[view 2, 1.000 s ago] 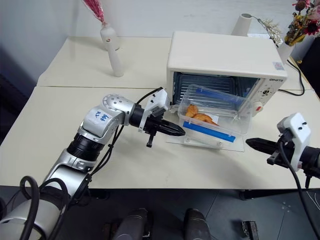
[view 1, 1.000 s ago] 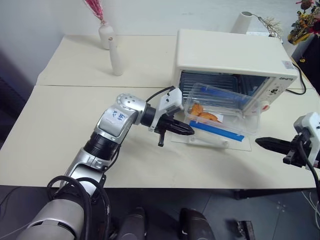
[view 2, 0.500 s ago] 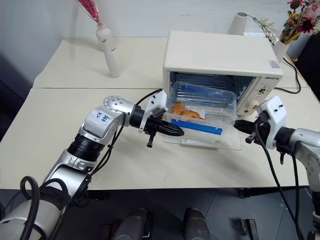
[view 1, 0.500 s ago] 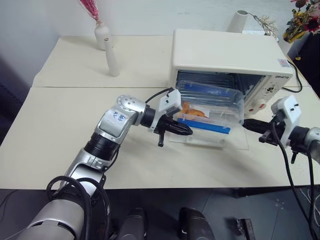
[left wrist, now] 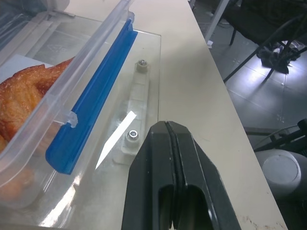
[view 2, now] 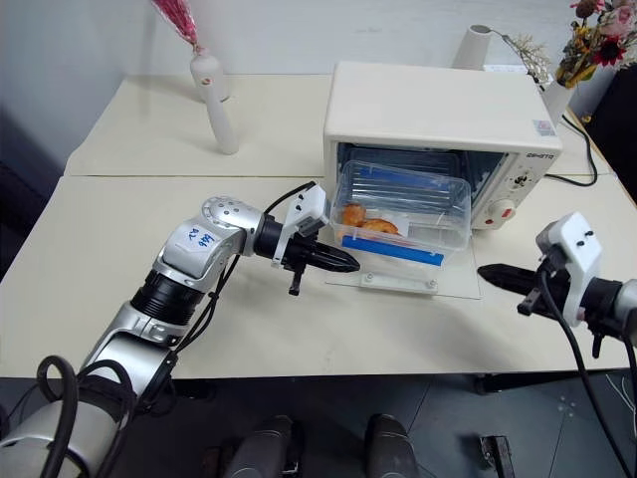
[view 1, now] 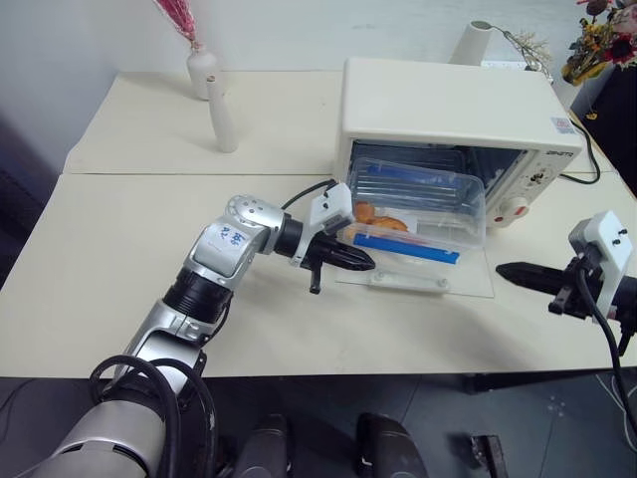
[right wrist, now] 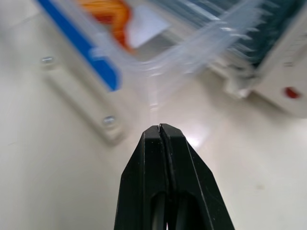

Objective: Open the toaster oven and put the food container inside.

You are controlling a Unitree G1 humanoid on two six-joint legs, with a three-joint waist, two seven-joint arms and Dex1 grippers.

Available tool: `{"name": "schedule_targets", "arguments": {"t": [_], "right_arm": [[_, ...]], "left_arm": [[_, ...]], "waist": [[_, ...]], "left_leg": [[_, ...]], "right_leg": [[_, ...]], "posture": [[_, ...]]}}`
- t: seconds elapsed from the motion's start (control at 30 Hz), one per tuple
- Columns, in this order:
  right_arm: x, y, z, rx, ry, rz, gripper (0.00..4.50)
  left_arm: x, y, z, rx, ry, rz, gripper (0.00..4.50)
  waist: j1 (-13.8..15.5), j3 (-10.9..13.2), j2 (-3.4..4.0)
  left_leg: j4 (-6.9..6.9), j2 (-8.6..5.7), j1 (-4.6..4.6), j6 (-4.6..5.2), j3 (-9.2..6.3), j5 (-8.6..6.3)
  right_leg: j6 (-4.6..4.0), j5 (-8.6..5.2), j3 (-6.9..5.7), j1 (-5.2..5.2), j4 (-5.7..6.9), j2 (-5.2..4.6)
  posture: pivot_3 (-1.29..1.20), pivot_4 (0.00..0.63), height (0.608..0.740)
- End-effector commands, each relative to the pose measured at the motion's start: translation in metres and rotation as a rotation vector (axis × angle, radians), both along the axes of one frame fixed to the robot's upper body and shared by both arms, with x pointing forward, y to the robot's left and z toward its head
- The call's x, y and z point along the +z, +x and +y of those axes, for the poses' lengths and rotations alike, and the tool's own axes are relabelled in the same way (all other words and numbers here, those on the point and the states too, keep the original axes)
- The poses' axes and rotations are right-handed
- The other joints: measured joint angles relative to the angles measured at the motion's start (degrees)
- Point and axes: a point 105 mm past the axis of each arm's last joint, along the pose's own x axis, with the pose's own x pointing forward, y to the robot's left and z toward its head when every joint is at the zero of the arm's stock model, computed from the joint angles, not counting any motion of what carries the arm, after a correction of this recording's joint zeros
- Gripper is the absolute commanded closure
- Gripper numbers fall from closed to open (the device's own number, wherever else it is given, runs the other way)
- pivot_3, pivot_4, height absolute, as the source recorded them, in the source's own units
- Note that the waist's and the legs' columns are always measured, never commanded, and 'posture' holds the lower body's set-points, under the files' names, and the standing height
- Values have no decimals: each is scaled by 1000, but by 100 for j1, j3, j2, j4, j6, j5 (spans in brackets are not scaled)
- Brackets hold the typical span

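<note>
Two hands low over your bench's near half, both pinched tight and empty. Your left hand [view 1: 366, 265] is in front of the near left corner of the food container [view 1: 418, 214], its tip just past it and pointing right. Your right hand [view 1: 506, 270] hovers near the bench's right edge, apart from the container. The container sits on the lowered glass door [view 1: 468, 285], its far end at the mouth of the toaster oven [view 1: 453, 110]. Two white vases [view 1: 221, 115] stand toward the far left corner.
</note>
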Motion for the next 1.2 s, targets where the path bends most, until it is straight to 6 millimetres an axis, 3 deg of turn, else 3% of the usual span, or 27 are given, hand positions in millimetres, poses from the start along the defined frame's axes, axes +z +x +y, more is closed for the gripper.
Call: {"name": "schedule_targets", "arguments": {"t": [0.03, 0.1, 0.17, 0.37, 1.2], "right_arm": [[16, -3, 23, 74, 46, -59, 4465], [15, 0, 32, 92, 61, -65, 4465], [14, 18, 38, 74, 62, -99, 4465], [12, 49, 37, 14, 45, -125, 4465], [27, 125, 41, -205, 50, -355, 4465]], "left_arm": [[10, 3, -4, -4, -24, -46, 4500], [11, 5, -4, 3, -25, -50, 4500], [14, 12, -5, 23, -33, -61, 4500], [16, 30, -8, 99, -53, -84, 4500], [49, 90, -30, 420, -242, -211, 4500]], "waist": [[-18, 0, 0], [-19, 0, 0], [-6, -1, -3], [15, -1, -2], [-29, -1, -2]], "left_leg": [[0, 1, 2, 0, 1, 0], [0, 1, 4, -1, 0, 1], [1, 1, 4, -1, 0, 1], [15, -4, -7, 3, -3, -2], [18, -3, -12, 3, 9, -2]], "right_leg": [[0, 0, 1, 0, 1, 0], [0, 0, 2, 0, 5, 1], [0, 0, 2, -1, 8, 0], [0, 0, 0, -4, 8, -3], [1, 0, -2, -18, 19, -3]], "posture": [[0, 150, 740], [0, 150, 740], [0, 150, 740], [0, 150, 740], [0, 150, 740]]}}
